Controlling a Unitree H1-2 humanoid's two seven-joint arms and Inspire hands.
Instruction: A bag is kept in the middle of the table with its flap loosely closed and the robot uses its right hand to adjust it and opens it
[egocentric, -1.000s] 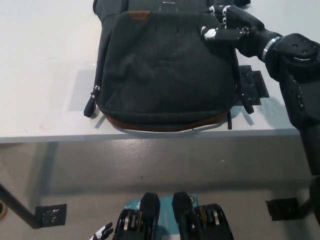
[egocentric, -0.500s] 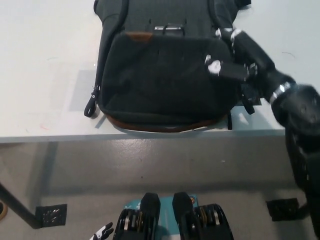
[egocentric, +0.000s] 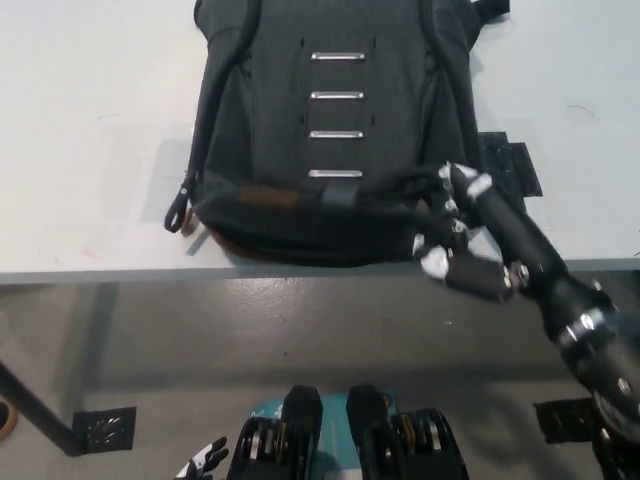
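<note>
Flap (egocentric: 330, 195) drawn down to the bag's (egocentric: 335, 110) near edge, pinched in my right hand (egocentric: 455, 245); nearly open

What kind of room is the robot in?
Probably a lab or workshop, though I can't be sure. A dark backpack lies on a plain white table, the floor is bare grey concrete, and black tape patches mark it.

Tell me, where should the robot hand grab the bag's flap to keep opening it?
Best at the flap's near edge, coming from the table's front edge. The flap is folded toward the robot, baring metal bars, but that edge is still over the bag. The right robot hand already sits at its right corner. The left hand rests low.
</note>
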